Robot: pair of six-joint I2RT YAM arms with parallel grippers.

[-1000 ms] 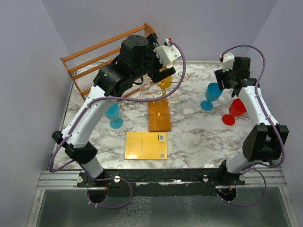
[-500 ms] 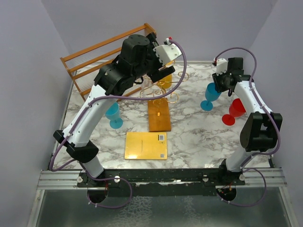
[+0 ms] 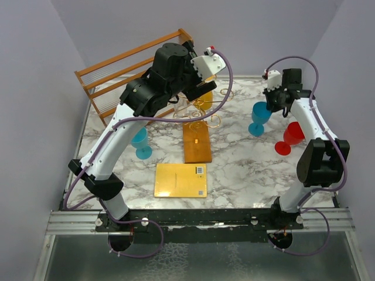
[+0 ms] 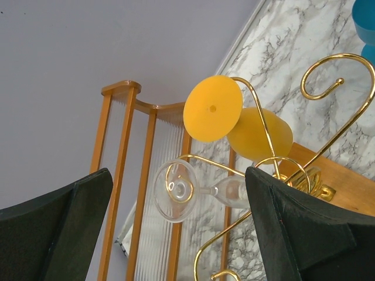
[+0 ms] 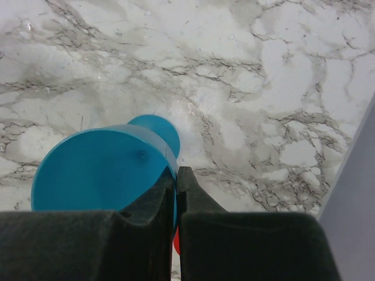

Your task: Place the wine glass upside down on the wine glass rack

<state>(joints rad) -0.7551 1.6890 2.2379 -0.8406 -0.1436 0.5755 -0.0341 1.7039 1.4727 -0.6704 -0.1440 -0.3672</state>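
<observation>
Top external: left arm [image 3: 117, 140] reaches long across the marble table [image 3: 246, 170]. Its elbow is raised high and its wrist is bent over the wine glass rack [image 3: 206, 117], whose wooden base [image 3: 197, 146] lies at mid-table. The left gripper [image 3: 202, 91] hangs just above the gold wire.

Left wrist view: we see both fingers spread wide at the frame's lower corners, with nothing between them. Beyond them a clear wine glass [image 4: 176, 190] sits in the rack. A gold curl rings its foot and its bowl lies toward the post. The view is tilted, so we cannot tell its exact hang. A yellow wine glass [image 4: 212, 108] rests on a neighbouring wire, foot toward us. The slatted wooden shelf [image 4: 126, 175] stands behind.

The right arm [image 3: 316, 129] is folded upward with its forearm angled inward. In the right wrist view the right gripper [image 5: 176, 175] has its fingers pressed nearly together. Their tips sit at the rim of an upright blue wine glass [image 5: 99, 170], and the rim is pinched between them.

A red glass [image 3: 291, 137] stands near that arm. A second blue glass [image 3: 140, 143] stands under the left arm.
</observation>
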